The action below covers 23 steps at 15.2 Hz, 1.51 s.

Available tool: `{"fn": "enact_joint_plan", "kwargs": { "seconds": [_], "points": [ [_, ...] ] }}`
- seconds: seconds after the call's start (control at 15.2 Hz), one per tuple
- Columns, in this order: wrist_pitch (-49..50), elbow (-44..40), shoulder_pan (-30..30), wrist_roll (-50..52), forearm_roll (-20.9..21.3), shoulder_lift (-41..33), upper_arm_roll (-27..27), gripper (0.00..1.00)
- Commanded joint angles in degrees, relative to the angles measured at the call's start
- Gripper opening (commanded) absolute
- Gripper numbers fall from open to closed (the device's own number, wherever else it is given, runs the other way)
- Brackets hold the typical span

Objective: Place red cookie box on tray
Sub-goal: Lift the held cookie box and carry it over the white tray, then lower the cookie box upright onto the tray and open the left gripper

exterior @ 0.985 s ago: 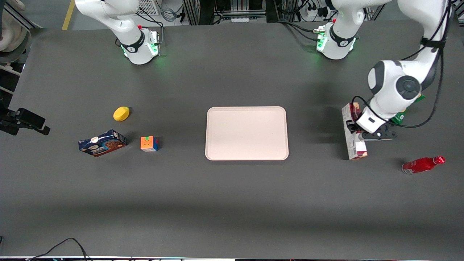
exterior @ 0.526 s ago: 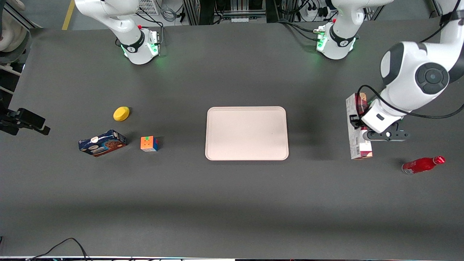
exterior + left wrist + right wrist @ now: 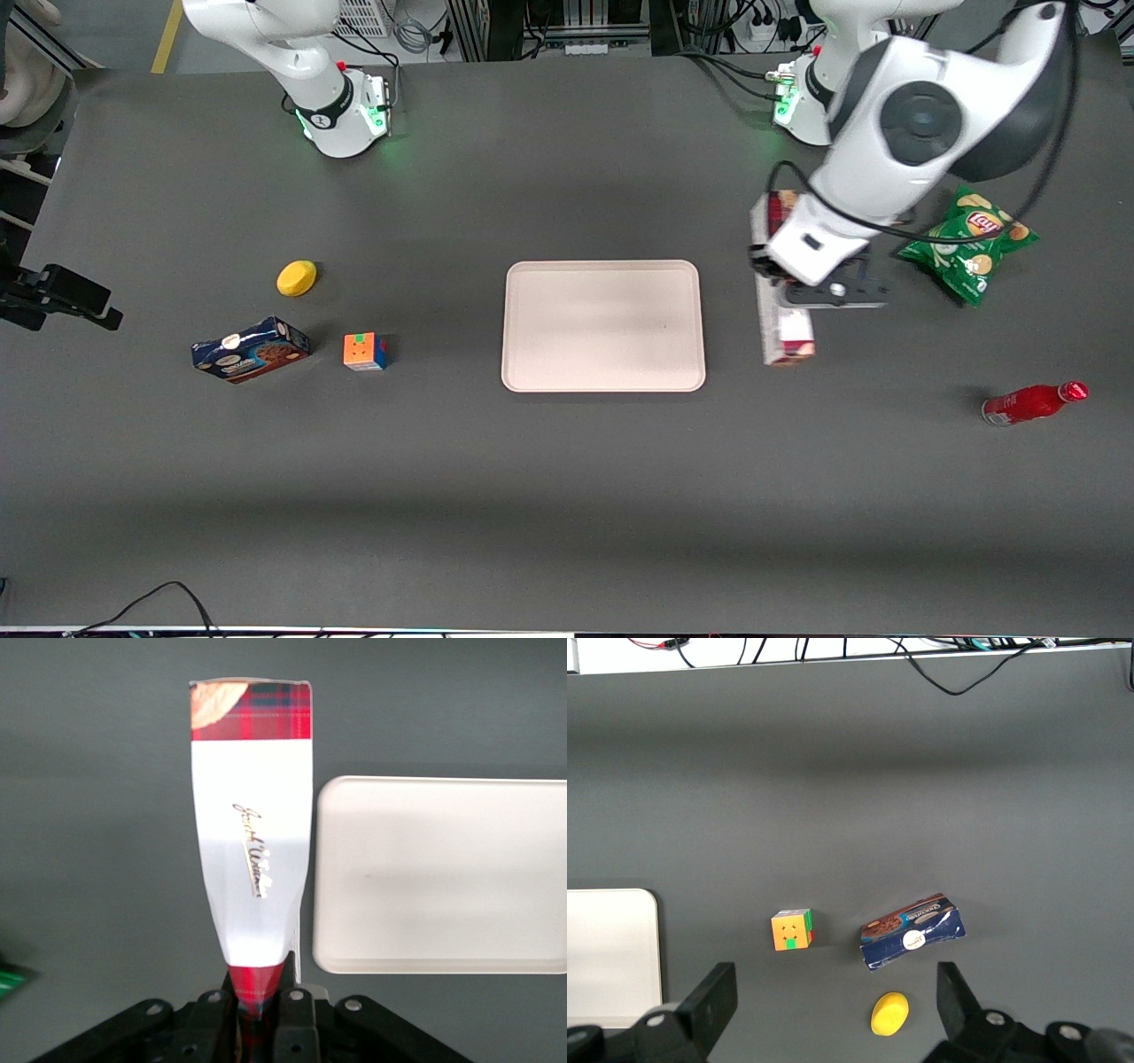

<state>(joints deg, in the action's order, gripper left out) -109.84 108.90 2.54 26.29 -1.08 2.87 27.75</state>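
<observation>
In the front view, from the left edge inward, a dark blue cookie box (image 3: 251, 349) lies in the middle left of the frame with a yellow lemon-like object (image 3: 297, 277) above it and a colour cube (image 3: 364, 351) beside it; the tray (image 3: 603, 325) sits bare at centre on the tabletop (image 3: 567, 496). Just right of it the gripper (image 3: 795, 285) is clamped on the red cookie box (image 3: 787, 335), carried clear of the tabletop and apart from the tray's rim. A green chip bag (image 3: 967, 242) and a red bottle (image 3: 1034, 401) lie further right. The step in hand looks like the transfer toward the tray; next the box must travel over the tray and come down flat inside the rim before release. The left wrist view alone shows the grip: the jaws pinch the box near its middle, its white label panel facing the camera and the tray beside it. The right wrist view shows only the cube, blue box and yellow object plus a tray corner.
</observation>
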Motion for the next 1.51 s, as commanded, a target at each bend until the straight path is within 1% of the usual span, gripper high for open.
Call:
{"fn": "enact_joint_plan", "kwargs": {
  "seconds": [0.0,0.07,0.2,0.39,0.53,0.66,0.85,0.99,1.38,1.45],
  "points": [
    [-5.37,0.34,-2.53,5.61,0.2,3.89,1.95,0.0],
    [-7.91,2.26,-3.32,5.7,0.37,4.42,1.96,0.0],
    [-14.93,8.49,-4.21,7.88,2.74,4.42,2.04,0.0],
    [-23.99,15.01,-5.26,11.74,3.1,5.82,2.31,0.0],
    [-29.1,17.3,-6.22,14.3,3.1,8.19,2.66,0.0],
    [-32.45,18.01,-7.8,16.93,4.06,10.39,2.66,0.0],
    [-35.34,18.01,-9.48,22.29,10.11,13.38,2.66,0.0],
    [-36.24,18.01,-10.01,23.01,13.46,15.05,2.66,0.0],
    [-39.31,17.84,-10.01,23.01,14.35,17.34,1.78,0.0],
    [-39.84,17.66,-10.01,23.01,15.31,17.6,1.34,0.0]
  ]
}}
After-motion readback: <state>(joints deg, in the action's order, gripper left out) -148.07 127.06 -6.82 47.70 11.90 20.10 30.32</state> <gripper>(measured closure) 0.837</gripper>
